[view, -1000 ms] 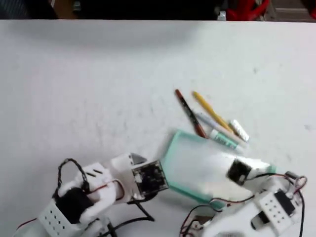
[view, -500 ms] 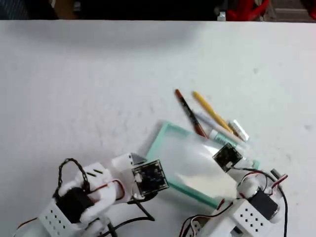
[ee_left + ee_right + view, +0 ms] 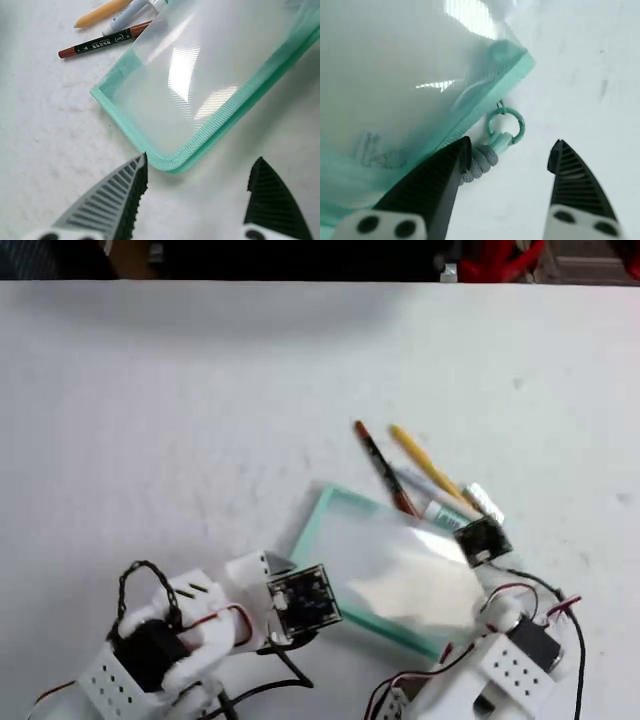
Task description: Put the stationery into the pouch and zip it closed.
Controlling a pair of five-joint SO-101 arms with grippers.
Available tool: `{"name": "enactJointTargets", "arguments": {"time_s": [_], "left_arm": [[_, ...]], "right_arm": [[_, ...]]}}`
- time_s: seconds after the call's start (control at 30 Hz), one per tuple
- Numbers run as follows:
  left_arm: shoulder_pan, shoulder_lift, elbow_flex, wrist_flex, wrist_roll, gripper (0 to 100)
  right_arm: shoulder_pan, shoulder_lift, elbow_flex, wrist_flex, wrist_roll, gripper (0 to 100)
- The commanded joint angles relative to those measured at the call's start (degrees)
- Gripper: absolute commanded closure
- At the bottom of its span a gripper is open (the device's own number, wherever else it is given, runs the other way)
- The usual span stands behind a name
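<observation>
1. Pouch (image 3: 390, 570), clear with a green border, lies flat on the table (image 3: 180, 410) between the 2 arms and looks empty.
2. Bunched against its far edge, outside it, lies the stationery: a brown pen (image 3: 383, 468), a yellow pen (image 3: 425, 462) and a white marker (image 3: 440, 508).
3. Spread wide and holding nothing, the left pincer (image 3: 200, 162) sits just short of a pouch corner.
4. Also agape and empty, the right pincer (image 3: 512, 144) has the zip pull ring (image 3: 506, 125) between its jaws, ungripped.
5. By my judgement, nothing is done yet: loading and zipping both remain. I cannot tell whether the zip is open.
</observation>
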Motion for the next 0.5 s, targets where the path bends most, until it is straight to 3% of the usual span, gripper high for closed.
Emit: {"name": "enactJointTargets", "arguments": {"time_s": [0.0,0.2,0.4,0.47], "left_arm": [[0.7,-0.7,-2.9,0.2,0.5,68],[0.7,-0.7,-2.9,1.0,0.5,68],[0.7,-0.7,-2.9,1.0,0.5,68],[0.8,-0.7,-2.9,1.0,0.5,68]], "right_arm": [[2.9,8.8,-3.7,-0.7,-2.1,74.1],[3.2,27.8,-11.3,-1.1,-1.9,74.9],[3.6,47.8,-21.1,-1.2,-1.8,97.1],[3.6,53.1,-24.4,-1.2,-1.7,98.1]]}}
